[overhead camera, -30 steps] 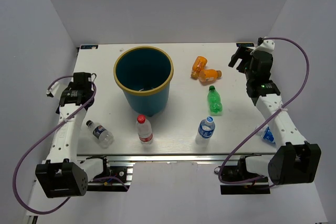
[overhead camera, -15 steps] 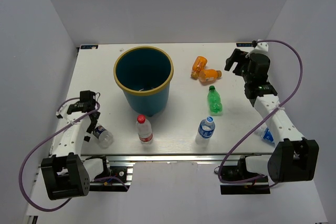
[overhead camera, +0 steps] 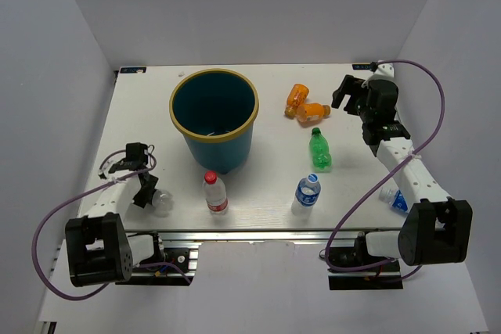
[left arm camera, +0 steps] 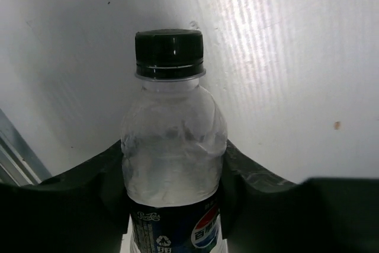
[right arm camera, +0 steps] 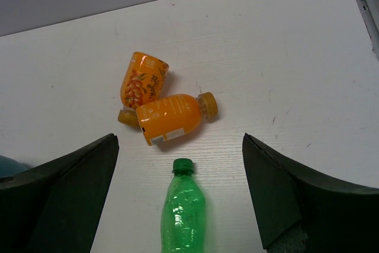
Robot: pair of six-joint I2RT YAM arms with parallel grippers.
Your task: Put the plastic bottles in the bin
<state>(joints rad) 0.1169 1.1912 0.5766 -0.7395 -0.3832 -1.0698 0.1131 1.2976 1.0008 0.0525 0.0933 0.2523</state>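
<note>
1. The left gripper [overhead camera: 145, 191] has its jaws pressed against both sides of the dark-label bottle [left arm camera: 172, 164], a clear one with a black cap lying on the table [overhead camera: 266, 181] by the near left corner.
2. The right gripper [overhead camera: 348, 90] hangs near the far right corner, jaws spread wide and holding nothing.
3. Just beside it, two orange bottles [right arm camera: 160, 102] lie touching, and the green bottle [right arm camera: 183, 214] lies nearer.
4. Along the near edge, the red-label bottle [overhead camera: 214, 192] and the blue-label bottle [overhead camera: 307, 192] stand upright.
5. Another blue-labelled bottle [overhead camera: 398, 202] sits by the right edge, partly hidden by the arm.
6. The bin [overhead camera: 227, 150] stands upright toward the far left, with something pale at its bottom that is too dim to identify.
</note>
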